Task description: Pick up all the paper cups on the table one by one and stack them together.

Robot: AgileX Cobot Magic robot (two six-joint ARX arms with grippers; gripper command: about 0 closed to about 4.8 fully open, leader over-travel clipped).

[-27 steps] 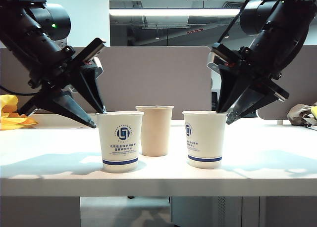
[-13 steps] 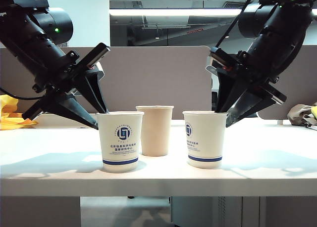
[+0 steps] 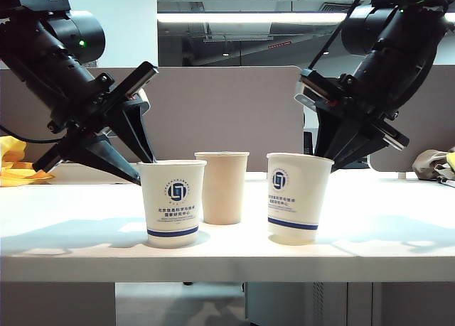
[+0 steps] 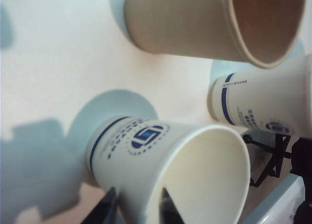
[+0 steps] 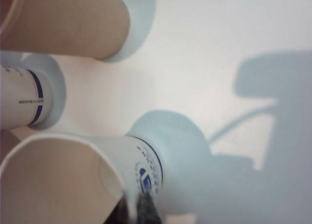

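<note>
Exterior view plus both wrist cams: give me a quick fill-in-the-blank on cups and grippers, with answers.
1. The number of paper cups standing on the table is ____.
2. The cup between the two logo cups, the plain cup, is ____ in colour.
3. The right gripper is shut on the rim of the right logo cup, which now stands ____ rather than upright.
4. The left gripper has one finger inside and one outside the left logo cup, with its jaws ____.

Answers: three; tan; tilted; open

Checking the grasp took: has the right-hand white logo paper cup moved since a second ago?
Yes. The right-hand white logo paper cup has tilted and lifted on one side, its rim shifting right, away from the unmoved plain tan paper cup, pinched by the right gripper.
</note>
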